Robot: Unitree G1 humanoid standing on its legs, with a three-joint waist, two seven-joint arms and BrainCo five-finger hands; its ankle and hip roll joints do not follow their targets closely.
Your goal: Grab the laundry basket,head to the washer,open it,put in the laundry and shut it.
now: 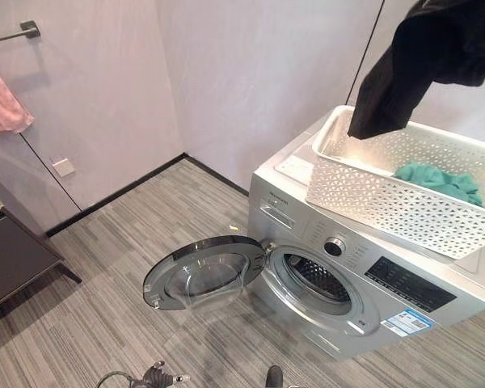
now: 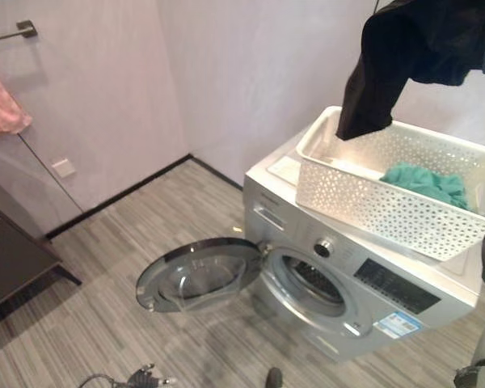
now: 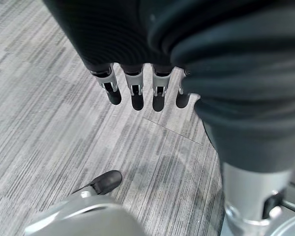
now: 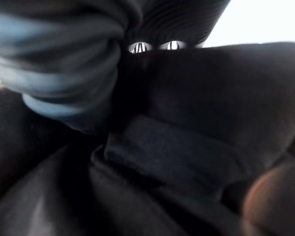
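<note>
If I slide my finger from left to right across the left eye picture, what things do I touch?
Pink towel → wall socket → open washer door → washer drum opening → white laundry basket.

Your left robot hand (image 3: 137,73): hanging low, fingers (image 3: 136,93) straight, relaxed, in row, pointing down twd floor, holding nothing. Dark ribbed cover over back of hand + wrist. Your right robot hand (image 4: 152,46): raised high, wrapped in black garment (image 1: 420,61); fingers mostly buried in cloth, so curl can't be judged.
</note>
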